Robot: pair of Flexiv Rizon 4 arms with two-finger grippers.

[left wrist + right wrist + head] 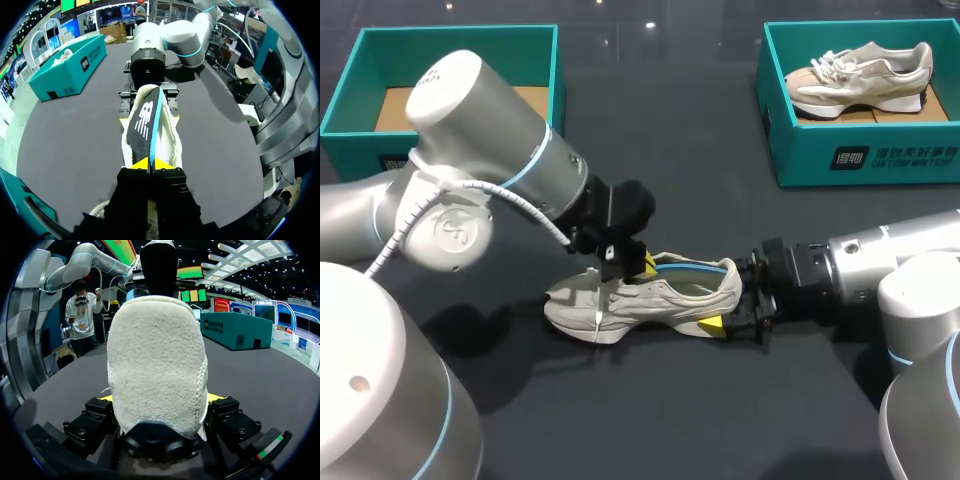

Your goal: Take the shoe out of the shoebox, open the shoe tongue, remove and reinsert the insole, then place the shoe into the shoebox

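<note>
- The shoe (650,297) lies on its sole in the middle of the dark surface (720,420). Its toe points toward our left arm and its heel toward our right arm.
- The insole (682,268), dark on top with a blue edge, sits raised and tilted along the shoe's opening. We cannot tell how much of it is seated inside.
- In the left wrist view the insole (145,120) runs straight ahead from the left jaws, over the pale shoe (176,145).
- Left jaws: clenched on the near end of the insole, with both yellow fingertips (141,164) pressed together against it. From the head view they hang over the shoe's mid-section, at the laces.
- Right jaws: grasping the shoe at the heel, one finger on each side. One yellow fingertip (712,325) rests against the sole on the near side.
- In the right wrist view the heel (157,365) sits directly between the right jaws, touching both.
- The left shoebox (350,100) stands at the far left of the surface, well apart from the shoe, with only its cardboard floor showing.
- The right shoebox (860,155) stands at the far right, also well apart, and holds a second shoe (860,80) lying on its sole.
</note>
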